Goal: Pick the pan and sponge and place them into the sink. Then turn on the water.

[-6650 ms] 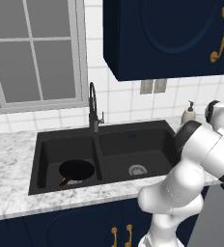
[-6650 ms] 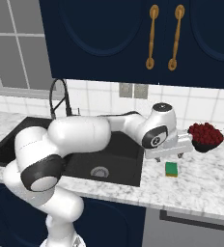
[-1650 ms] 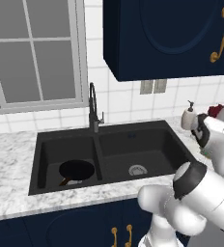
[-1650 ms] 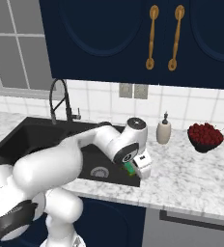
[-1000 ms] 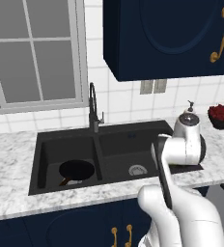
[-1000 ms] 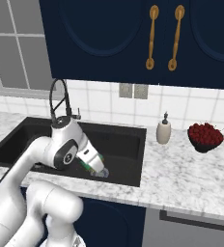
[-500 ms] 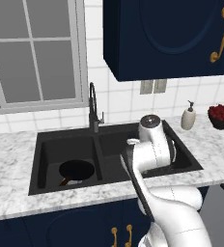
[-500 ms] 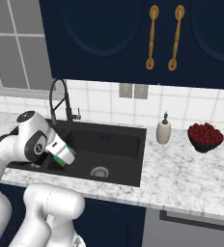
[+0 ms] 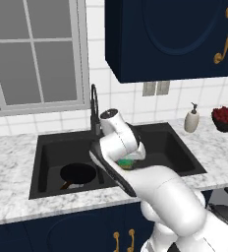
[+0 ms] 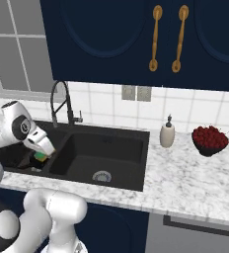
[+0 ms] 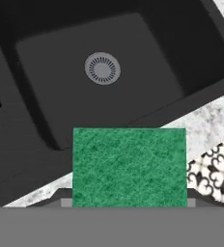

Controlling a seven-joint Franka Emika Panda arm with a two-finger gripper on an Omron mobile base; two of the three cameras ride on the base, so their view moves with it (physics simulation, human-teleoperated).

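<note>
My gripper (image 9: pixel 129 159) is shut on the sponge (image 9: pixel 126 163), green over yellow, and holds it above the black double sink (image 9: pixel 177 150) near the central divider. From the right base the gripper (image 10: pixel 42 149) and sponge (image 10: pixel 40 156) hang at the divider's left side. The hand view has the sponge's green face (image 11: pixel 129 166) covering the fingertips, with a basin and its silver drain (image 11: pixel 102 68) beyond. The black pan (image 9: pixel 78 173) lies in the left basin, reddish handle toward the front. No stream falls from the dark gooseneck faucet (image 9: pixel 93 110).
A white soap dispenser (image 10: pixel 167 134) and a dark bowl of red fruit (image 10: pixel 209 139) stand on the marble counter (image 10: pixel 185 180) right of the sink. Blue cabinets (image 10: pixel 136 39) hang overhead. My own arm crosses in front of the right basin in the left base view.
The arm has swung left across the sink with the sponge in its grip, from over the right basin to the divider. The pan has stayed in the left basin.
</note>
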